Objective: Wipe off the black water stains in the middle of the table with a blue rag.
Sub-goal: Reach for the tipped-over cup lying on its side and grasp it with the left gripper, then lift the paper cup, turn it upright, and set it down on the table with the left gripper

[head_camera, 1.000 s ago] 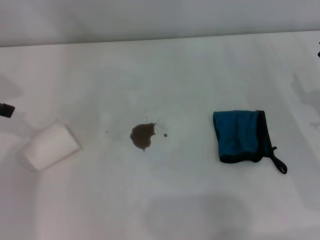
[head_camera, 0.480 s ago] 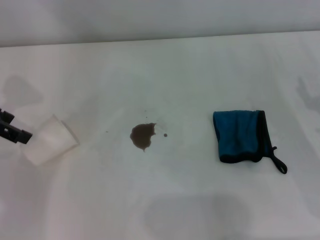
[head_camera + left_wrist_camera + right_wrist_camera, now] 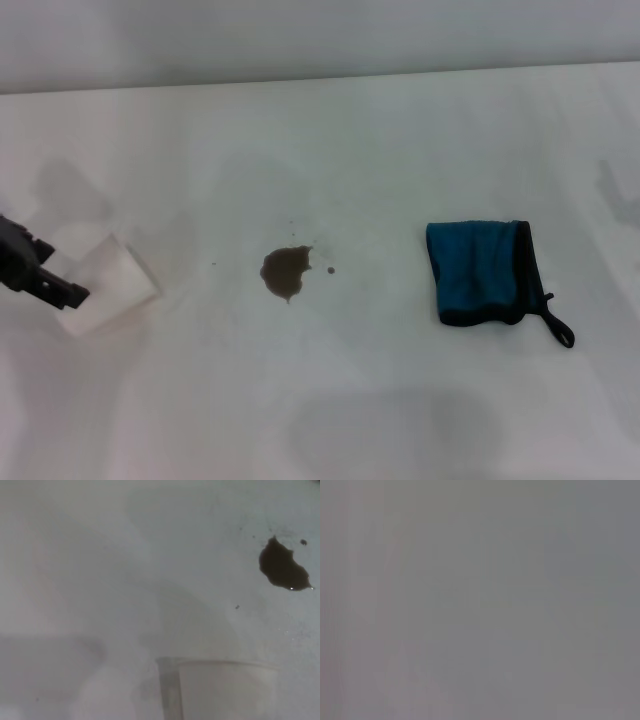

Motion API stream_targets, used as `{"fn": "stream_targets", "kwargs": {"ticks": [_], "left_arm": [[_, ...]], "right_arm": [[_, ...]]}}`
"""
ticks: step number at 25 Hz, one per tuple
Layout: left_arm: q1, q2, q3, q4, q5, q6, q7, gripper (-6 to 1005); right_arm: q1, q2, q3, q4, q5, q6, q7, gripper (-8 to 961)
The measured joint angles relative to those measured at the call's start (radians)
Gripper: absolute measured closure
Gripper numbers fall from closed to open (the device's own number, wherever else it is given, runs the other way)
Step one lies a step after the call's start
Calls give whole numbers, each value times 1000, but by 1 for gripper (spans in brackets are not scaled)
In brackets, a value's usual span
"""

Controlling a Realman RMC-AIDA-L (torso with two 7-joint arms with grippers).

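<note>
The black water stains [image 3: 285,271] form a small dark brown blotch with a few specks in the middle of the white table [image 3: 330,150]; they also show in the left wrist view [image 3: 283,570]. The blue rag [image 3: 481,271] lies folded flat to the right of the stains, its black loop at the near right corner. My left gripper [image 3: 45,275] comes in from the left edge, right at the white plastic cup [image 3: 105,282]. My right gripper is out of view.
The white plastic cup lies on its side at the table's left; it also shows close up in the left wrist view [image 3: 220,690]. The right wrist view shows only flat grey. The table's far edge meets a pale wall.
My left gripper has moved in from the left edge, rightward and nearer, up to the cup. The cup has shifted slightly. Rag and stains have not moved.
</note>
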Motion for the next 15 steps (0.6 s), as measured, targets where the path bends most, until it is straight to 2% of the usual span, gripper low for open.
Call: {"fn": "stream_targets", "kwargs": {"ticks": [1, 3, 15], "left_arm": [[1, -15, 0, 1, 0, -27, 14, 109], [4, -21, 0, 10, -1, -46, 21, 109], [56, -23, -2, 104, -98, -126, 65, 111]], "right_arm": [[0, 0, 0, 1, 0, 1, 0, 86], [0, 0, 0, 5, 0, 8, -1, 86], [-3, 0, 0, 27, 0, 24, -4, 86]]}}
